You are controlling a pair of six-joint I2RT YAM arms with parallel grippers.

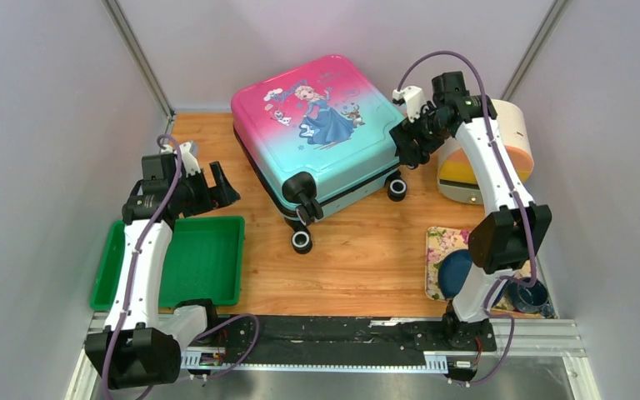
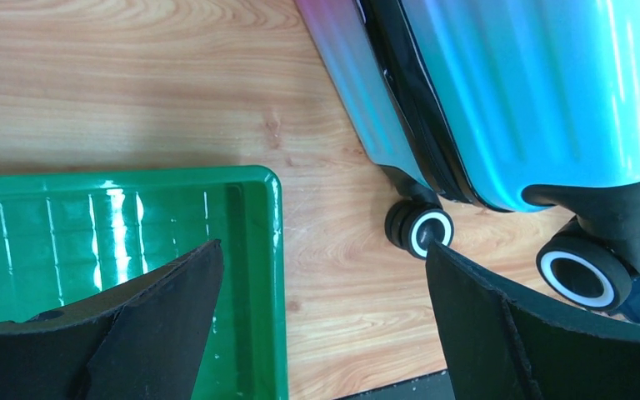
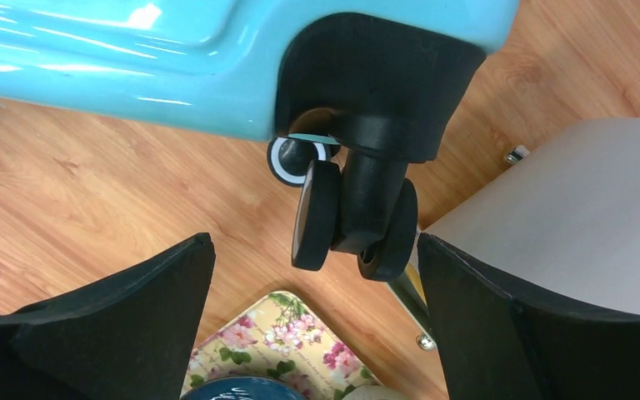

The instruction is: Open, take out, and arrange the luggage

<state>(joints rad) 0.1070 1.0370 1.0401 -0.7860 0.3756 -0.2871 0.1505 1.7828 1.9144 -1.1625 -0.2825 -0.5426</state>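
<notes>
Pale walls enclosed the wooden table (image 1: 358,267), where the closed luggage (image 1: 325,125) lay print-up at the back, wheels facing the arms, the left gripper (image 1: 210,179) spread wide above the green tray's (image 1: 217,227) far corner and the right gripper (image 1: 408,146) equally spread beside its right wheel.

Seen from above, the right arm (image 1: 490,179) covers much of the floral tray (image 1: 438,248), part of the blue dish (image 1: 455,273) on it and part of the round container (image 1: 512,125). The left arm (image 1: 137,258) crosses the green tray's (image 1: 208,262) left part. In both wrist views the luggage (image 2: 533,92) runs off the top edge, and its print is out of sight.
</notes>
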